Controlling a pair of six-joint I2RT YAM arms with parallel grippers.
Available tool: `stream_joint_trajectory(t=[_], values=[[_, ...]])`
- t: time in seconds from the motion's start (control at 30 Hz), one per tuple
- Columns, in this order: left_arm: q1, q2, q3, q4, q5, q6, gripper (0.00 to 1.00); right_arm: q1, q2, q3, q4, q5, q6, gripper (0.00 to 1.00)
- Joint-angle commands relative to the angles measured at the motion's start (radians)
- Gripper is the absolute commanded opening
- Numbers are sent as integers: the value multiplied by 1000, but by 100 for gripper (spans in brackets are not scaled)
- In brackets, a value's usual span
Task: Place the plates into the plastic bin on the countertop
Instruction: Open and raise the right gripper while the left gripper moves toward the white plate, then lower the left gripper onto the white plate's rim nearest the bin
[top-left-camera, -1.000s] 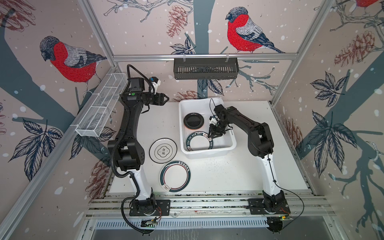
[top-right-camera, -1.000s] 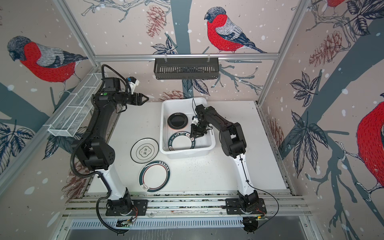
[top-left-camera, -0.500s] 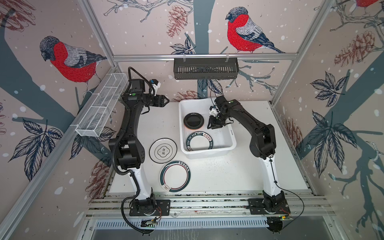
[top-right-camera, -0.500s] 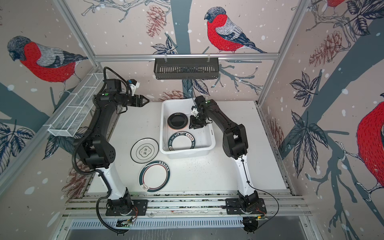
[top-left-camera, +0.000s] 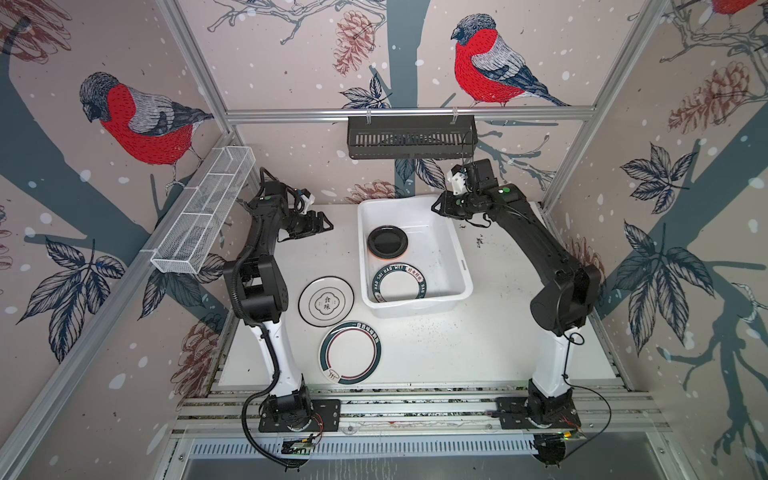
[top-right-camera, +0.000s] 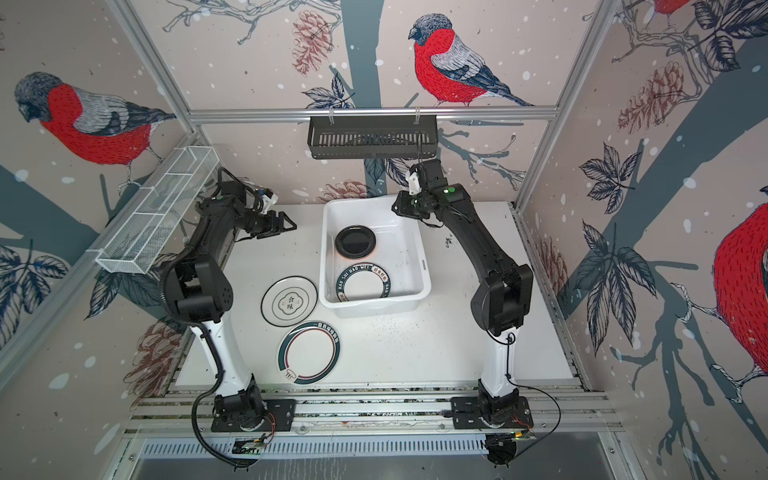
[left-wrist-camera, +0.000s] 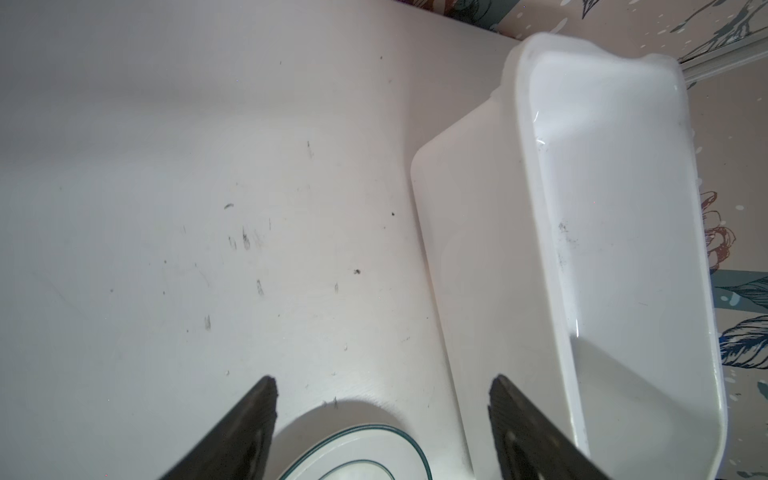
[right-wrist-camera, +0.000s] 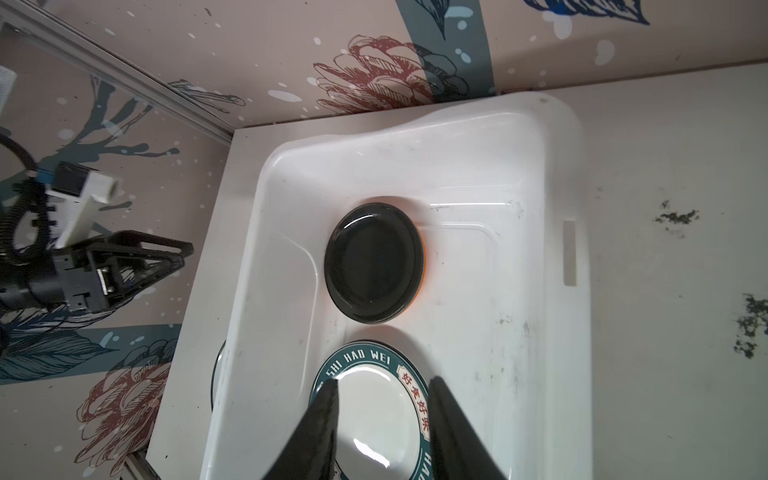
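Note:
The white plastic bin (top-left-camera: 461, 266) (top-right-camera: 422, 266) (right-wrist-camera: 573, 332) stands at the back of the countertop (top-left-camera: 457, 353). It holds a black plate (top-left-camera: 387, 241) (right-wrist-camera: 374, 262) lying on an orange one, and a green-rimmed lettered plate (top-left-camera: 400, 282) (right-wrist-camera: 374, 415). Left of the bin a white plate with a thin dark rim (top-left-camera: 326, 301) (top-right-camera: 289, 301) lies on the countertop. A green-rimmed plate (top-left-camera: 350, 353) (top-right-camera: 308, 352) lies nearer the front. My left gripper (top-left-camera: 326, 222) (left-wrist-camera: 382, 386) hovers open and empty left of the bin. My right gripper (top-left-camera: 436, 205) (right-wrist-camera: 382, 386) hangs above the bin's back right corner, narrowly open and empty.
A black slotted rack (top-left-camera: 411, 137) hangs on the back wall. A white wire-mesh basket (top-left-camera: 203, 212) runs along the left wall. Dark specks (top-left-camera: 480, 241) lie right of the bin. Aluminium rails (top-left-camera: 415, 407) edge the front.
My right gripper has risen out of the bin toward its back corner, leaving the lettered plate lying inside. My left gripper has opened wider and dropped well down toward the countertop.

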Motion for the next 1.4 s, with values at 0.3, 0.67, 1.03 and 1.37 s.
stream_joint_trajectory(t=[0.3,0.67,1.03,1.37], values=[[55,-117,-315,92,39,30,81,36,-183,-293,432,-91,27,40],[192,-180,-532,140,47,106,77,97,-278,-435,504,-109,16,40],[263,-236,-690,159,47,184,69,100,-355,-546,550,-114,26,41],[285,-290,-837,230,44,194,64,101,-390,-614,586,-119,47,41]])
